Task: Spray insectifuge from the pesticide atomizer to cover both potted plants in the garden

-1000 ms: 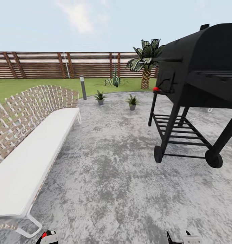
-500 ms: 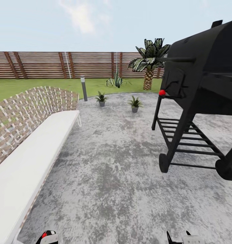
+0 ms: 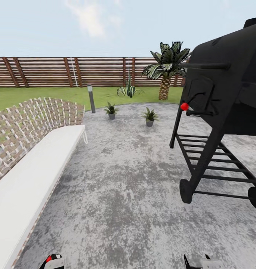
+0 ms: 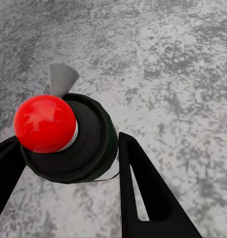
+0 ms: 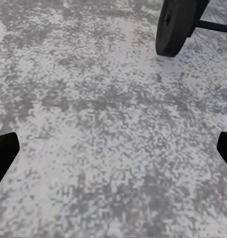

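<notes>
— What has shifted over the last second?

— The whole head view has slid: the black barrel grill on its wheeled frame (image 3: 221,112) has drifted right and looms larger, and the long white bench with the woven back (image 3: 34,168) has slipped left. That reads as the robot rolling forward across the mottled grey stone patio (image 3: 124,179), not as the things moving.

— And the bottle?

— The dark pesticide atomizer with its red tip (image 4: 63,134) sits clamped between the fingers of the left gripper (image 4: 68,168). The right gripper (image 5: 113,148) is spread wide over bare stone, holding nothing.

— So the plants?

— The two small green rosettes in grey pots (image 3: 111,110) (image 3: 150,116) stand ahead at the patio's far edge, well apart from the robot. The approach probably needs to go on before any spraying.
</notes>
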Controlling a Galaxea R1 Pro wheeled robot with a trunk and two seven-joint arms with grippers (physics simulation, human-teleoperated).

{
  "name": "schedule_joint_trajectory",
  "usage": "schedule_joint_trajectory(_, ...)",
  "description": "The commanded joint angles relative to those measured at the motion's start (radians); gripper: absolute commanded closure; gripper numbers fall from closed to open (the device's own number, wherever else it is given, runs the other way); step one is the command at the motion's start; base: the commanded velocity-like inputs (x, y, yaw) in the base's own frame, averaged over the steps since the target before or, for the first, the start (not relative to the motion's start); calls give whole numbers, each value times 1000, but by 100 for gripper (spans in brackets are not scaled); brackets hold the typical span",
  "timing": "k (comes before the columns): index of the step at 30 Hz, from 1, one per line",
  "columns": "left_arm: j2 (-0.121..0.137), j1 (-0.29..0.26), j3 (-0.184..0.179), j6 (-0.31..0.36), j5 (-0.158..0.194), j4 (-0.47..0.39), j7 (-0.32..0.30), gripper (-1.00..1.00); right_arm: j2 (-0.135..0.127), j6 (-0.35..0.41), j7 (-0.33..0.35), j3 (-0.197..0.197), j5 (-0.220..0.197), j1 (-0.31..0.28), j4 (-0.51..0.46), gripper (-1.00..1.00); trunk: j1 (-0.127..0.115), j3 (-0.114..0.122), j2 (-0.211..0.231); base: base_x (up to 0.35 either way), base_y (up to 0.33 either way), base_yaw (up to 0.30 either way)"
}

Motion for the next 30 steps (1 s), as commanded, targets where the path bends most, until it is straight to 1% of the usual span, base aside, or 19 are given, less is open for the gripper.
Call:
schedule_joint_trajectory(1,0,-1,1,-3,-3,1,3,100,0,-3,0,-5,5,-1,1,-100,0,-1,0,339,0,0)
schedule_joint_trajectory(30,1,-1,1,-3,-3,1,3,100,0,-3,0,-4,5,-1,1,-100,0,-1,0,339,0,0)
